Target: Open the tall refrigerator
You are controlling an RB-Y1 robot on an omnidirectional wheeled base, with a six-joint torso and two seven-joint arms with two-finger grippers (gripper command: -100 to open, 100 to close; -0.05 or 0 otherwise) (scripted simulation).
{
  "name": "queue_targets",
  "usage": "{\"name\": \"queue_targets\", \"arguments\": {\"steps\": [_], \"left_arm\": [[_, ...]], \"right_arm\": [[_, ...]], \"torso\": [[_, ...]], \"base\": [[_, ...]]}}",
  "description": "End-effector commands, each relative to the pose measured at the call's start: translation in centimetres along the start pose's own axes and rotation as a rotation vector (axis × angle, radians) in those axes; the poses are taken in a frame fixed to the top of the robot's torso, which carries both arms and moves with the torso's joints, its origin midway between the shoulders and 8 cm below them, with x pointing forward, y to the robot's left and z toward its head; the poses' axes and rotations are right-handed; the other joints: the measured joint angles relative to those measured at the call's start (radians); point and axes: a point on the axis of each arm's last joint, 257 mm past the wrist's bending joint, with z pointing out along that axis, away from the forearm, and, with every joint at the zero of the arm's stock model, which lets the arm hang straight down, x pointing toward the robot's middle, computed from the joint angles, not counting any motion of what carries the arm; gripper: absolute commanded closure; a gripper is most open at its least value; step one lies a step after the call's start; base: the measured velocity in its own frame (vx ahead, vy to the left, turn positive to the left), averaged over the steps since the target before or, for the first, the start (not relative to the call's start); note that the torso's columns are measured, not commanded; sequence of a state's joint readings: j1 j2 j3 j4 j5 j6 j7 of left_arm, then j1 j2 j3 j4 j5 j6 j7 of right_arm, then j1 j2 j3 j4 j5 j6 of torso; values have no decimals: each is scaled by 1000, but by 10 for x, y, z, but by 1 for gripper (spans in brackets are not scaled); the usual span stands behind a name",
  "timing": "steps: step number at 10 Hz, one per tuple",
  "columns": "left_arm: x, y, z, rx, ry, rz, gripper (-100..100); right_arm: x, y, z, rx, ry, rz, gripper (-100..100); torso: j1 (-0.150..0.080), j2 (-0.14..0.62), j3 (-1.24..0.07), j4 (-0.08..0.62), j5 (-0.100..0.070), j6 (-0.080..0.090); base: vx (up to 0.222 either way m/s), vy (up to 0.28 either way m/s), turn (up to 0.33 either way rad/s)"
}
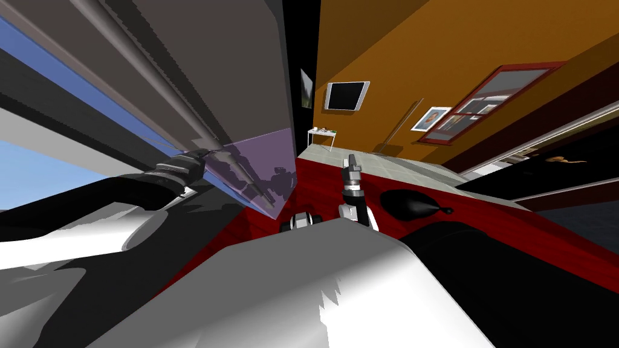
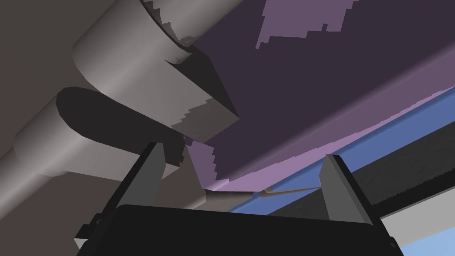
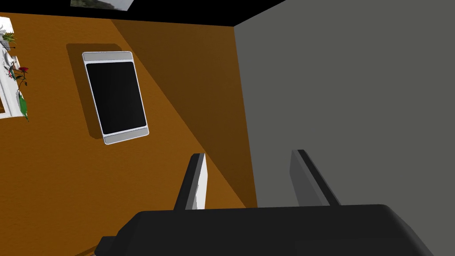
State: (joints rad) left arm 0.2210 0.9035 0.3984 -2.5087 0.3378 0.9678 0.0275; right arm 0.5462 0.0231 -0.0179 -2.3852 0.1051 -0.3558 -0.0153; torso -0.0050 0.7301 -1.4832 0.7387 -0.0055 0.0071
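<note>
Towering over my left side, the refrigerator [image 1: 181,54] is the biggest thing in the head view, its flat grey door slanting up and away from me. I judge that door heavy and rigid, probably held by a seal, so it should want a steady pull along its swing and no jerk; which edge carries the hinge I cannot tell. Along its face runs the handle [image 1: 151,69], a long round grey bar standing off the door on a short mount [image 2: 195,106]. It looks hard and smooth, likely slippery for thin blades, so I would close across the bar near that mount and pull from behind it. The left hand [image 2: 243,151] is at the bar's lower end, fingers spread wide and holding nothing. In its wrist view the bar and mount lie just beyond one fingertip, not between the two, and a pale purple panel [image 1: 266,163] fills the gap. The right hand [image 1: 350,158] is raised ahead of me, well apart from the door, only partly open and empty. Below is a red floor [image 1: 483,223] that gives way to grey tiles [image 1: 393,163]. An orange wall [image 1: 411,54] closes the room beyond, beside a black area [image 1: 299,36]. On that wall hang a red-framed window [image 1: 489,99], a dark screen [image 1: 346,95] and a small picture [image 1: 431,118], with a little white counter [image 1: 320,132] below the screen.
</note>
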Motion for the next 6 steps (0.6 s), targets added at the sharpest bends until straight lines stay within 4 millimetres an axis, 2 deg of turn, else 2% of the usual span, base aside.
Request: {"name": "queue_targets", "arguments": {"steps": [1,4,6], "left_arm": [[-3,-12,-5,23,-4,11,100],[0,-22,-14,31,2,32,100],[-5,-2,-13,-16,-16,19,100]], "right_arm": [[0,0,0,0,0,0,0],[0,0,0,0,0,0,0],[0,0,0,0,0,0,0]], "torso": [[-2,1,2,-2,1,-2],[-4,5,5,1,0,-1],[0,5,5,1,1,-3]], "base": [[8,-16,9],[-6,-47,29],[-5,-74,32]]}}
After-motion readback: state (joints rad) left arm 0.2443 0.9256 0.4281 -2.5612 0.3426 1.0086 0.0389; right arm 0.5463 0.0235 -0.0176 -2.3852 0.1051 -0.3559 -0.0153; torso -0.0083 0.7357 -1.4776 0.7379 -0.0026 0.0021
